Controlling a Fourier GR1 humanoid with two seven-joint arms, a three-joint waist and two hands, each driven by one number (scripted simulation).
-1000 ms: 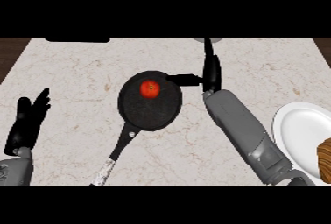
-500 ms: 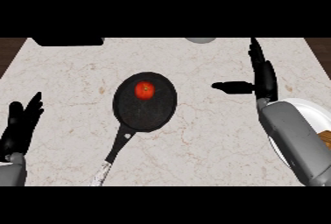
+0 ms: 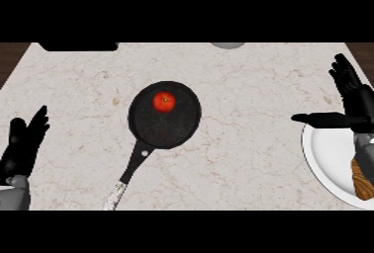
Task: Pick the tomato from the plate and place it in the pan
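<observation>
Hands (image 3: 352, 101) (image 3: 23, 146) both open; one tomato (image 3: 164, 101) in one pan (image 3: 165, 121).

We see even, bright light over pale surface (image 3: 241, 163); no glare, shadows faint; pan (image 3: 165, 115) interior dark, tomato (image 3: 164, 101) clear.

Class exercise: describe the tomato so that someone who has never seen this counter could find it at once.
Start from the pale marble counter and find the black pan near its middle, its handle pointing toward the lower edge. The tomato lies inside the pan, in the half away from the handle. It is the only small, round, red thing in view.
</observation>
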